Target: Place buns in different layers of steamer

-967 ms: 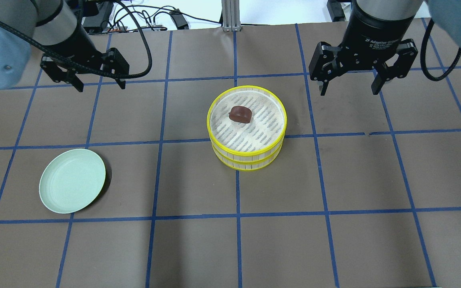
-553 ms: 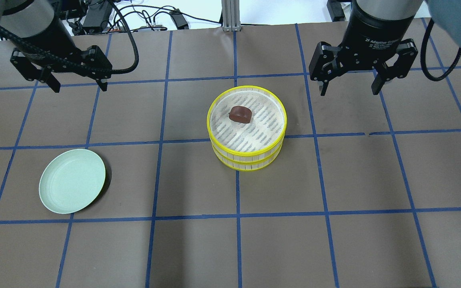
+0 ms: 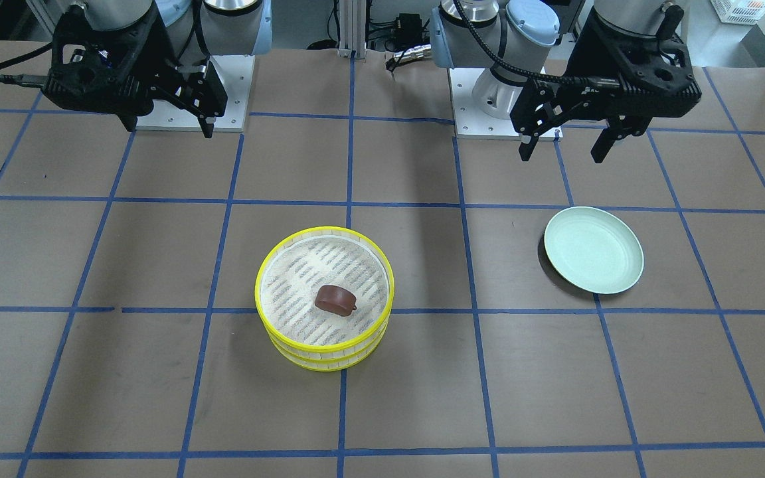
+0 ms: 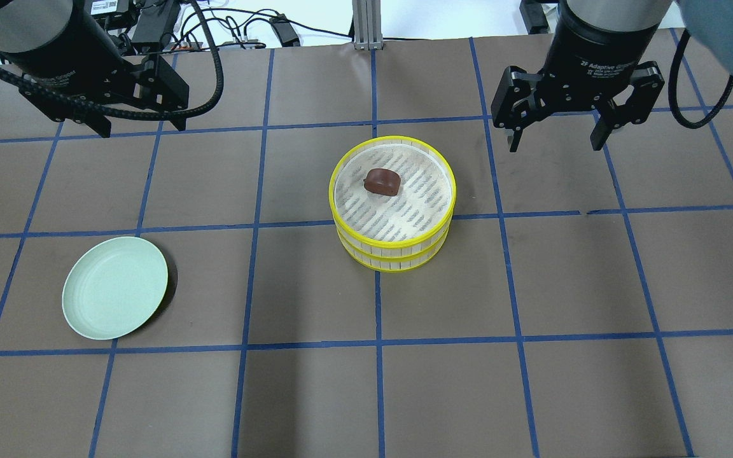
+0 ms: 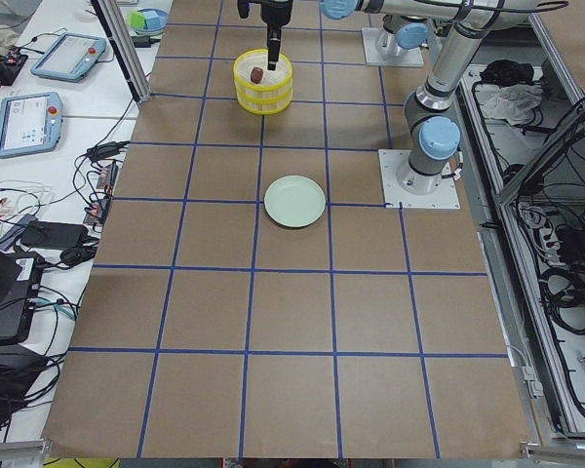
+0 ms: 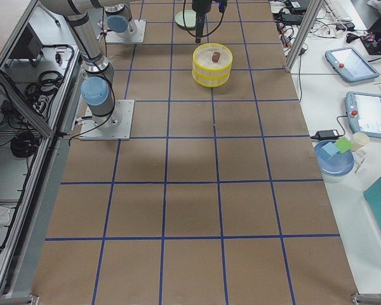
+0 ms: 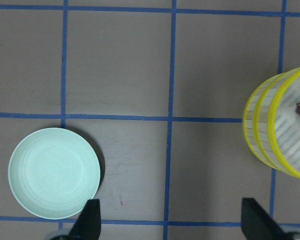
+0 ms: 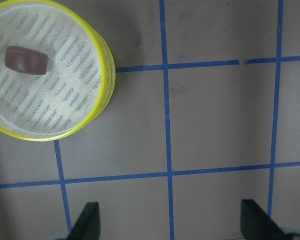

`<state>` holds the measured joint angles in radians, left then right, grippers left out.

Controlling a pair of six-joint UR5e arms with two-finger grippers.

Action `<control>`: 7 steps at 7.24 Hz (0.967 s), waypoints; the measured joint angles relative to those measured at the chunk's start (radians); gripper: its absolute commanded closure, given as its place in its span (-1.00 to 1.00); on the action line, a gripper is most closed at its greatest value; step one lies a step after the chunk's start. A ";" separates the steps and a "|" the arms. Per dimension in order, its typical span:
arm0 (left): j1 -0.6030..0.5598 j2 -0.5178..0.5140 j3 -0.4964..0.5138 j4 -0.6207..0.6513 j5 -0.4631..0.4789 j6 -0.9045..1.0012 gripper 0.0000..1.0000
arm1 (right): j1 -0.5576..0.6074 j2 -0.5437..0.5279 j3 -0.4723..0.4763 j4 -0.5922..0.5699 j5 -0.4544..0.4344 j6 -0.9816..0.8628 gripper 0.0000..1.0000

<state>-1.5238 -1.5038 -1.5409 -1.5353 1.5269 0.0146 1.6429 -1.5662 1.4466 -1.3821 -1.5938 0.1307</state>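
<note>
Two steamer layers (image 4: pixel 395 253) stand stacked one on the other near the middle of the bench (image 4: pixel 532 381), yellow rims lined up. One dark reddish-brown bun (image 4: pixel 382 181) lies on the woven floor of the upper layer, off centre and clear of the rim. What the lower layer holds cannot be seen. Well apart from the stack, on the robot's left and a little nearer its bases, sits a pale green plate (image 4: pixel 115 296) with nothing on it. The left claw (image 3: pixel 563 156) hangs high on the stack's left side, spread wide and holding nothing. The right claw (image 4: pixel 554 146) hangs high on the stack's right side, likewise wide and unladen.
</note>
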 measured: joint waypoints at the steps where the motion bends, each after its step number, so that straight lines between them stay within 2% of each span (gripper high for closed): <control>1: -0.001 0.004 -0.005 0.006 -0.014 0.006 -1.00 | 0.000 0.000 0.000 0.000 0.000 0.001 -1.00; 7: -0.001 0.010 -0.017 0.006 -0.010 0.038 -1.00 | 0.000 -0.001 0.000 0.001 0.000 0.001 -1.00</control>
